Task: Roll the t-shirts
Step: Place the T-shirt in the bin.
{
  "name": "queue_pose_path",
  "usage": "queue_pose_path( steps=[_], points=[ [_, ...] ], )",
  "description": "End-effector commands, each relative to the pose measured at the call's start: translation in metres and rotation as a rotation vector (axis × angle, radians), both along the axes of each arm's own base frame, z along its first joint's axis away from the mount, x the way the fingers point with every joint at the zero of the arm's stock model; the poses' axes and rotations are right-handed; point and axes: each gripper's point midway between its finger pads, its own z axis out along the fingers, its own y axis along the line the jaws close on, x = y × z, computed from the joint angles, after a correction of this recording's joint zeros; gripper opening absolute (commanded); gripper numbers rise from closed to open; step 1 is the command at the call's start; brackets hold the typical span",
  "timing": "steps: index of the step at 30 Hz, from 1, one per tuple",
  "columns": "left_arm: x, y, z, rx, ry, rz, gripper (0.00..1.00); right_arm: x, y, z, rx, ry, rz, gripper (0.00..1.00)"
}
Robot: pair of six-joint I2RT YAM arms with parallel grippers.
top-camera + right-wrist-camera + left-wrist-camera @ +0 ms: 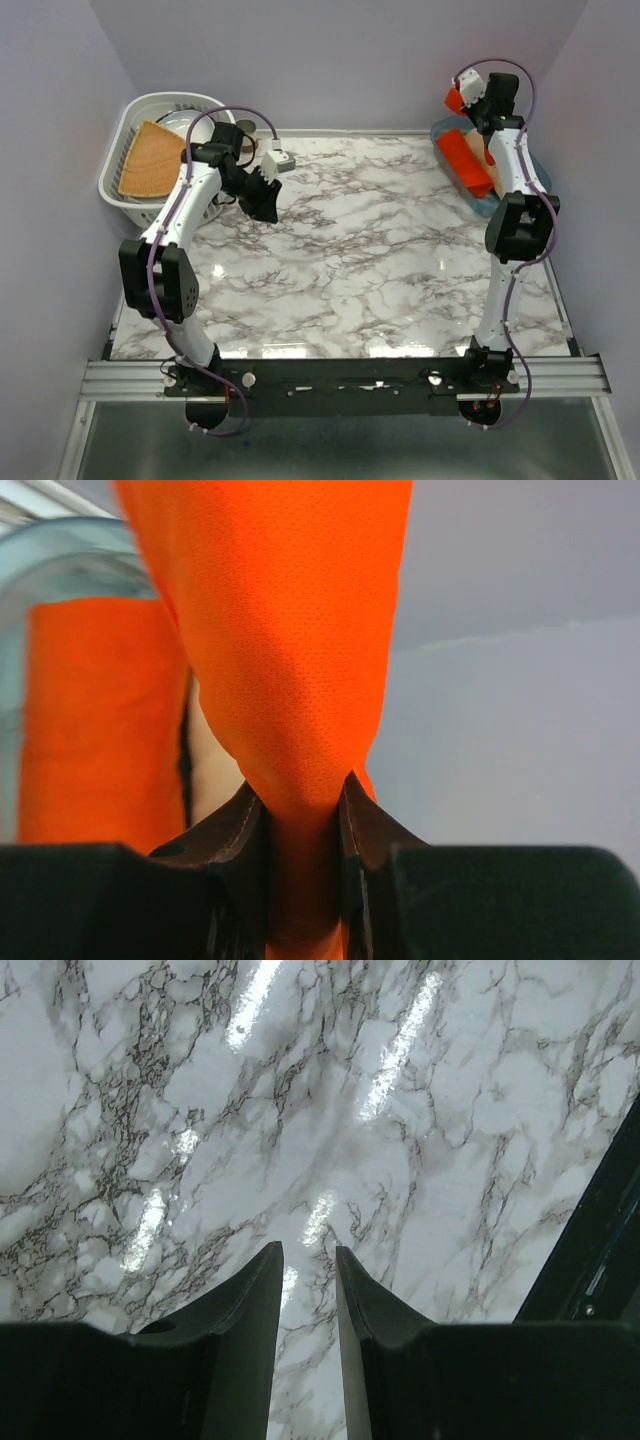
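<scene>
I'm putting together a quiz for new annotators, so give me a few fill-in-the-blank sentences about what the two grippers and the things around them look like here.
1. The right gripper is clamped on a t-shirt whose colour is ____.
2. The left gripper has ____ between its fingers.
3. Under the left gripper lies a table with a ____ pattern.
4. The tan mat sits in a white ____.

Missing words: orange; nothing; marble; basket.
</scene>
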Motion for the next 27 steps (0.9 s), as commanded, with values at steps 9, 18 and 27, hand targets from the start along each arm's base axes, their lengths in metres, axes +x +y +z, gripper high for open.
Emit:
queue_pose_path(
  steps=[9,18,27],
  points=[
    [0.015,-0.003,-0.019,0.029,0.057,0.001,0.38,0.034,-0.069,-0.051,-0.161,0.013,-0.162,0.00],
    [0.026,-0.007,-0.026,0.023,0.080,0.004,0.38,0.013,-0.077,-0.110,-0.161,0.161,-0.228,0.00],
    [0.033,-0.017,-0.031,0.015,0.085,-0.009,0.38,-0.012,-0.061,-0.142,-0.107,0.277,-0.214,0.00]
  ],
)
